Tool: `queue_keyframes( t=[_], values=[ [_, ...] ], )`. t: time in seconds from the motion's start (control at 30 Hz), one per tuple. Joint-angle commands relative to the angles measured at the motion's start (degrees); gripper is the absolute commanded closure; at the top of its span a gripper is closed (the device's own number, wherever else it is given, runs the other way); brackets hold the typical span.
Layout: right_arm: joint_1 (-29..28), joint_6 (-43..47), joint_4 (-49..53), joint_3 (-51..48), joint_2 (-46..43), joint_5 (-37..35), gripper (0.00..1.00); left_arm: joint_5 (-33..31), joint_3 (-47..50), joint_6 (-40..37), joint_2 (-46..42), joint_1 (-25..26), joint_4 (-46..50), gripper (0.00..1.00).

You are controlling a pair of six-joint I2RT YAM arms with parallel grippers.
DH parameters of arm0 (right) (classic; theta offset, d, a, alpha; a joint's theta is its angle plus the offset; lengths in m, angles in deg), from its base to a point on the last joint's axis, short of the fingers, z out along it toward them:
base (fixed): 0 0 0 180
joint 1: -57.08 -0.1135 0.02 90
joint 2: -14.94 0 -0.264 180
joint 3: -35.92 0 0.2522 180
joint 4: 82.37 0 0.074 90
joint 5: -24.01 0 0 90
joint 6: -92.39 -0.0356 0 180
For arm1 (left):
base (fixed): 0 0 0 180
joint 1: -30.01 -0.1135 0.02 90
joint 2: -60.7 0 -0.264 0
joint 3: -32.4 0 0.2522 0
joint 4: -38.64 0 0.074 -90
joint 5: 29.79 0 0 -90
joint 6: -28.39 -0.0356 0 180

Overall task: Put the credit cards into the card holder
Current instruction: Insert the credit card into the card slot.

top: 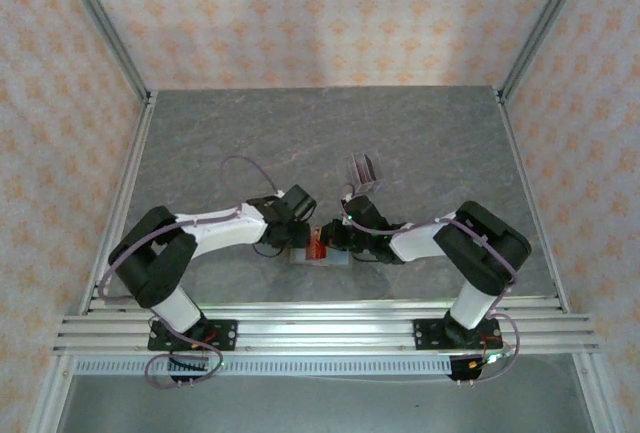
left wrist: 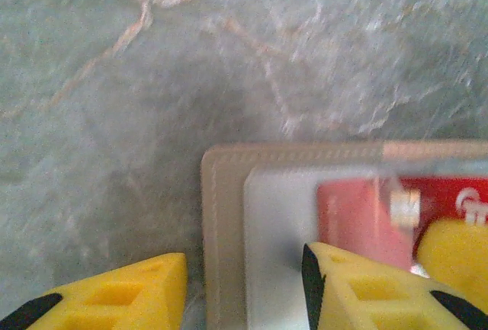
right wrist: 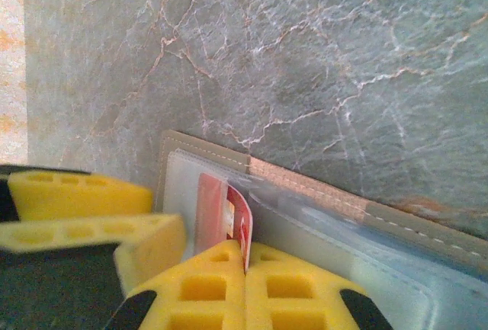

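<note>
The tan card holder (top: 335, 260) lies open and flat on the table between the two arms, its pale clear pockets (left wrist: 278, 223) facing up. My right gripper (right wrist: 245, 257) is shut on a red credit card (right wrist: 238, 212) held on edge, and the card's front end sits inside a clear pocket of the card holder (right wrist: 320, 181). My left gripper (left wrist: 244, 284) is open over the holder's left end. One of its fingers (left wrist: 114, 296) is off the tan edge (left wrist: 223, 216) over the table, while the other rests on the pocket beside the red card (left wrist: 354, 216).
A clear slotted rack (top: 364, 168) with dark cards stands on the table a little behind the grippers. The left gripper's yellow fingers (right wrist: 84, 193) sit close to the right gripper's left side. Metal frame posts and patterned walls bound the grey marbled table (top: 300, 133).
</note>
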Motion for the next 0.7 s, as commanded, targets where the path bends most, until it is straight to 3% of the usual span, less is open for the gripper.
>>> queue_keyframes(
  t=[0.0,0.17,0.4,0.67],
  values=[
    [-0.9,0.0,6.7,-2.8,3.6,-2.7,1.0,1.5,1.6,0.5,-5.0,-1.1,4.1,0.55],
    [-1.0,0.3,7.0,-2.8,3.4,-2.3,1.0,0.2,2.4,-0.6,-9.4,-3.3,6.4,0.59],
    [-1.3,-0.5,6.5,-3.0,2.9,-2.5,1.0,1.7,1.9,-1.7,-5.1,-3.3,5.1,0.82],
    [-2.1,-1.3,6.4,-2.6,2.8,-3.4,1.0,2.2,1.7,-1.5,-0.3,-2.0,2.7,0.87]
  ],
)
